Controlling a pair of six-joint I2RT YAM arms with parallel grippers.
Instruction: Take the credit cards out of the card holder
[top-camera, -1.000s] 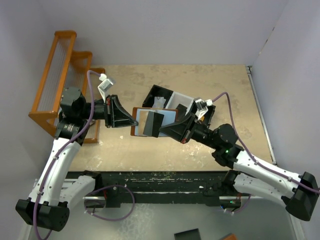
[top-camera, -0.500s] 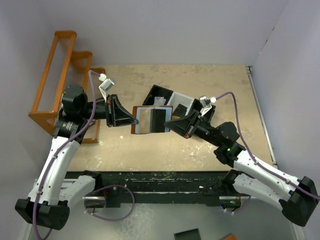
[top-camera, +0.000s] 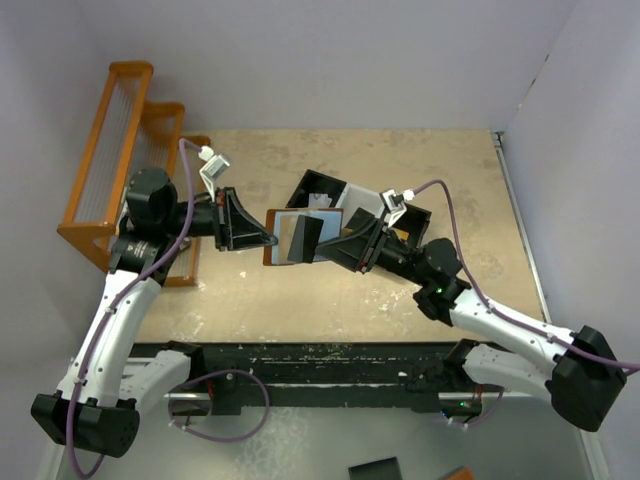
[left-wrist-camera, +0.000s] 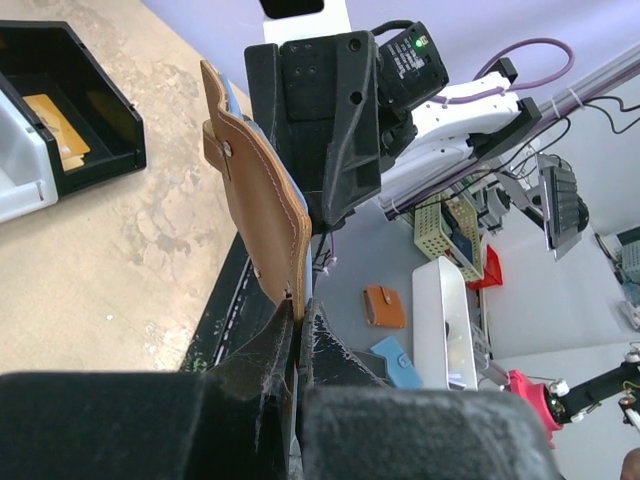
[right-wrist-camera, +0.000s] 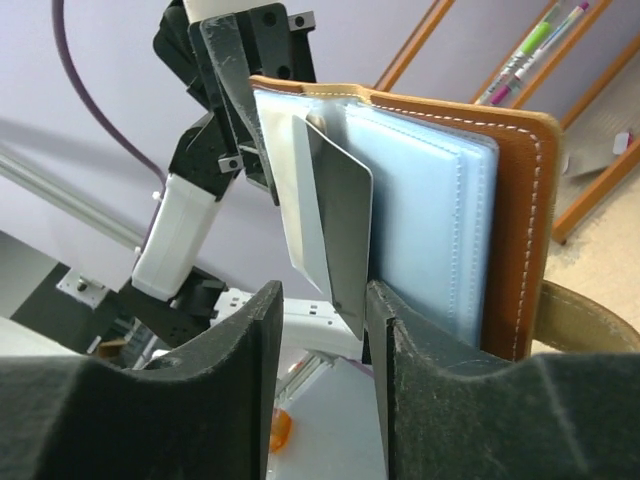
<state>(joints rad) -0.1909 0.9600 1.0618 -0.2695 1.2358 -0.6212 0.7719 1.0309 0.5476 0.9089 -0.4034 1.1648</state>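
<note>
Beige tabletop, orange rack left — tray beyond card holder

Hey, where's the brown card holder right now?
In the top view the card holder is held up mid-table, its left edge pinched by the left gripper, the right gripper at its right and the black-and-white tray just behind.

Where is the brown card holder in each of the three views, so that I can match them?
Top external: card holder at the centre of the picture.
Left wrist: card holder upright, left of centre.
Right wrist: card holder open, filling the right half.
Shared landmark: black-and-white tray, behind it from above, top left in the left wrist view; absent from the right wrist.
</note>
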